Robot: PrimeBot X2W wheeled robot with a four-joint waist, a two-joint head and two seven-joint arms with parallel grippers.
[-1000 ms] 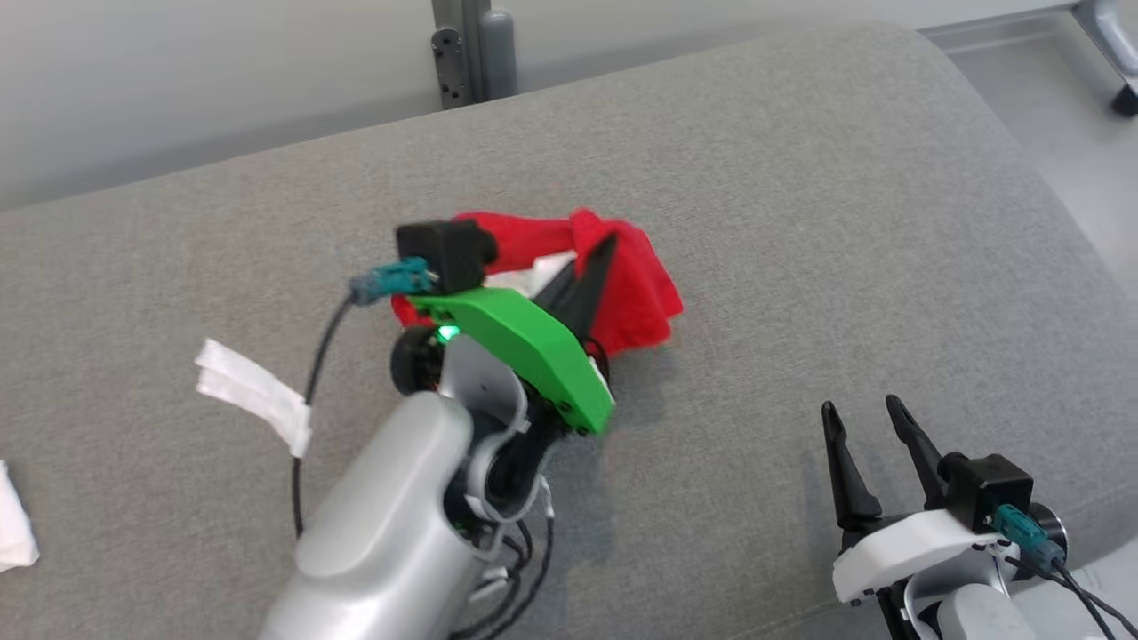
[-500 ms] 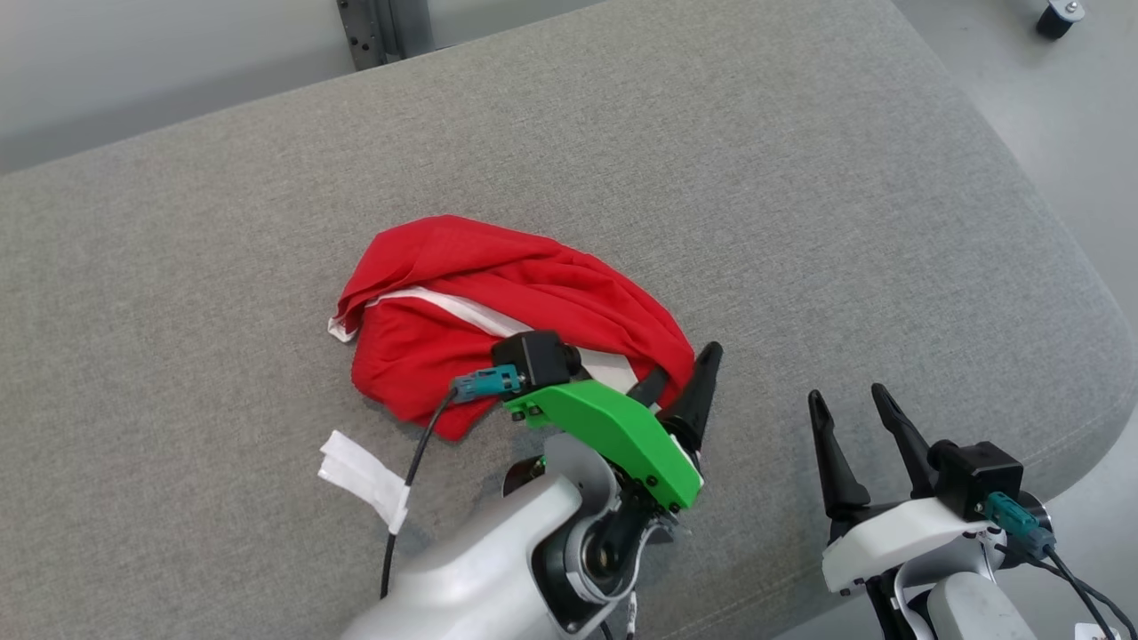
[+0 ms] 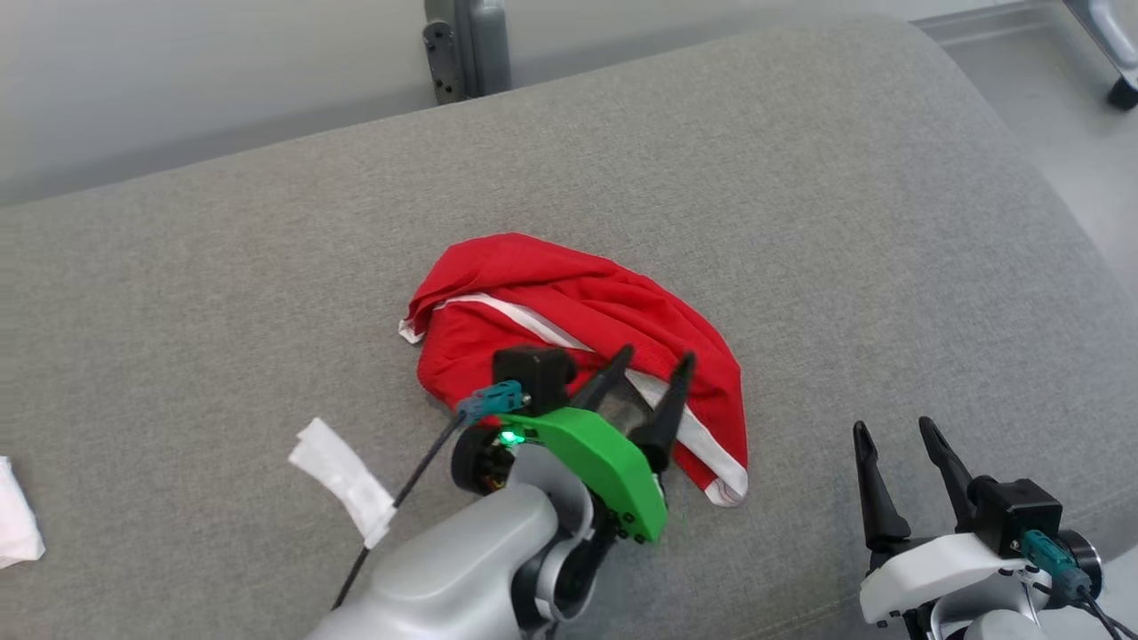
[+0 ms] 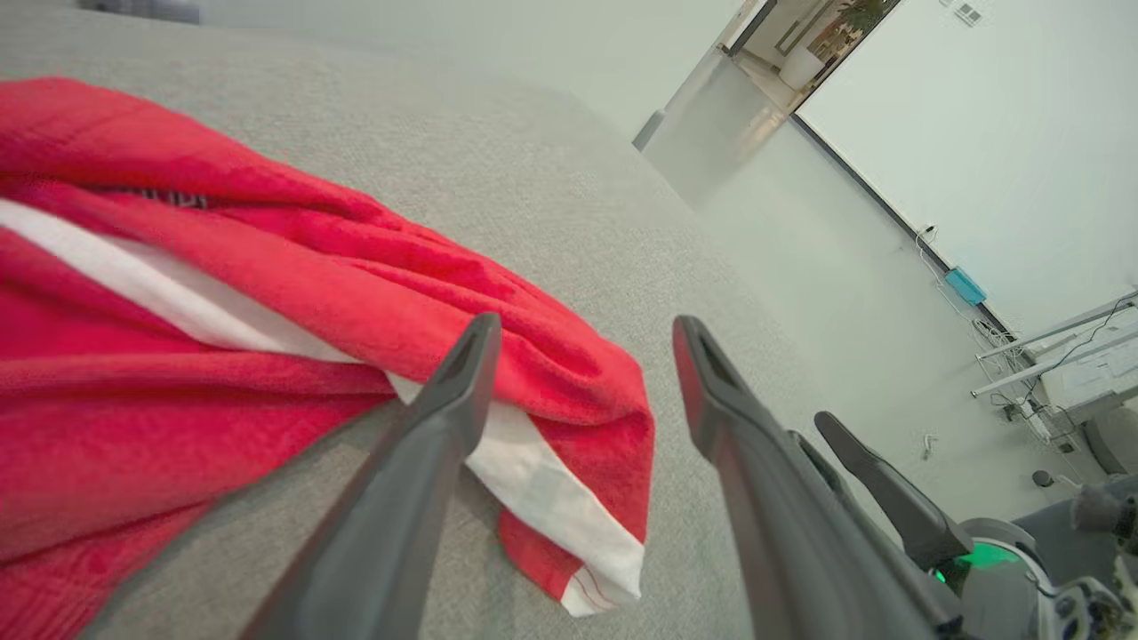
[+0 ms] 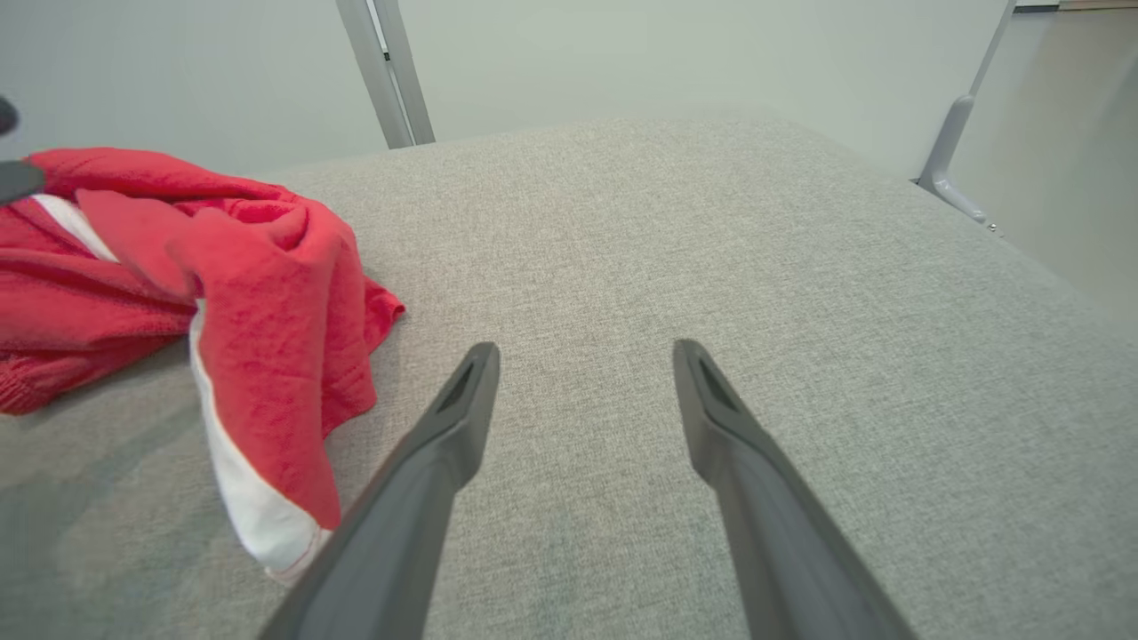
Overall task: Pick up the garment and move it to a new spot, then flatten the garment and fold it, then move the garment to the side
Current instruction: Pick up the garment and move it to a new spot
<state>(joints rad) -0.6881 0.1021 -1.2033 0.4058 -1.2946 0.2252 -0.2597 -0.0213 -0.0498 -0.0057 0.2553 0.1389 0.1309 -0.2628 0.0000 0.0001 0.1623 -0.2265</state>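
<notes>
Garment [image 3: 533, 284] crumpled. Left gripper [image 3: 656, 356] wide, empty, above it; right gripper [image 3: 893, 427] wide, idle. Suggest for flattening: pinch opposite edges, draw apart.

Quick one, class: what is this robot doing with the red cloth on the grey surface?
The robot's left gripper hovers open over the near edge of a crumpled red garment with a white stripe, gripping nothing. The garment lies on a grey fabric-covered surface, not yet flattened or folded. The right gripper rests open to its right, apart from it.
</notes>
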